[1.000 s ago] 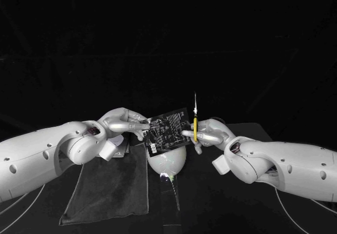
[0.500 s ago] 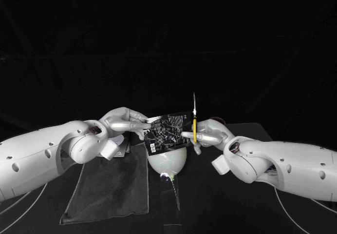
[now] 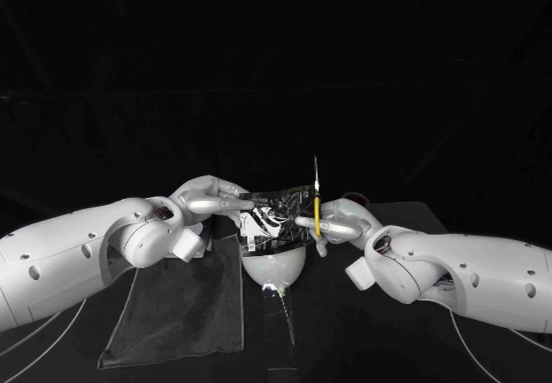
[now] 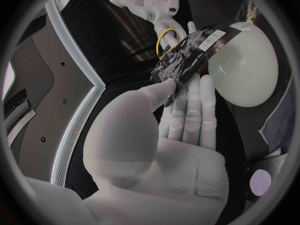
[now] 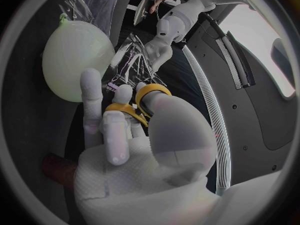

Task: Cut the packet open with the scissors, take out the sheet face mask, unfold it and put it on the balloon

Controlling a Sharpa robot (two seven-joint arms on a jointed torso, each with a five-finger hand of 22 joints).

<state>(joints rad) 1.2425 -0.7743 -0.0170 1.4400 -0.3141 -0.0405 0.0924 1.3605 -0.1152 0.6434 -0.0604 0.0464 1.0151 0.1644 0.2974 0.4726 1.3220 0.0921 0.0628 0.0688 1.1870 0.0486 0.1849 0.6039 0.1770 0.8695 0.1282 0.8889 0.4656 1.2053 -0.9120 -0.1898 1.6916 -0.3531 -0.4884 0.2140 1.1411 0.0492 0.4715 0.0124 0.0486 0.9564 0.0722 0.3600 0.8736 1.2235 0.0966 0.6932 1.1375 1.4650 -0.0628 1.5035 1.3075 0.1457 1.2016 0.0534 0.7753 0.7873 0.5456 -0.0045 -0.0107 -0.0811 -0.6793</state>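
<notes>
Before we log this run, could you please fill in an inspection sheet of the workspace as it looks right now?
Surface: black table, no spills seen.
Job's things: packet held up just above the pale balloon; scissors with yellow handles at the packet's edge, blades pointing up; whether they are cutting, cannot tell.
Clutter: dark cloth lying flat beside the balloon, partly under the left arm.
Hands: left hand pinches the packet; right hand holds the scissors by the handles.
Cables: thin pale cable below the right arm.
Surroundings: grey panels and a bright light strip beyond the table.
</notes>
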